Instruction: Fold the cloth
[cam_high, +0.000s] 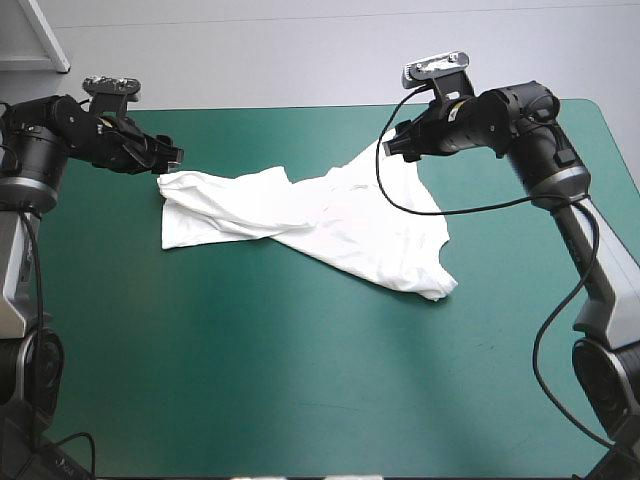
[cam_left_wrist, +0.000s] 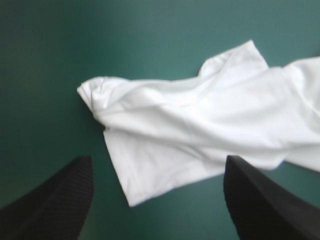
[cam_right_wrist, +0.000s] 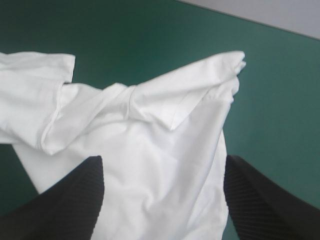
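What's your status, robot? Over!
Left end effector open, beside the T-shirt. Right end effector open, over its far corner. T-shirt crumpled, partly spread on the teal-green table, unfolded. Nothing in the way.

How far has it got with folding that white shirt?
Barely started. Done: the T-shirt lies on the table, loosely spread but twisted and rumpled. In hand: nothing gripped; the left claw and right claw stand open at its opposite ends. Left: flattening and every neat fold.
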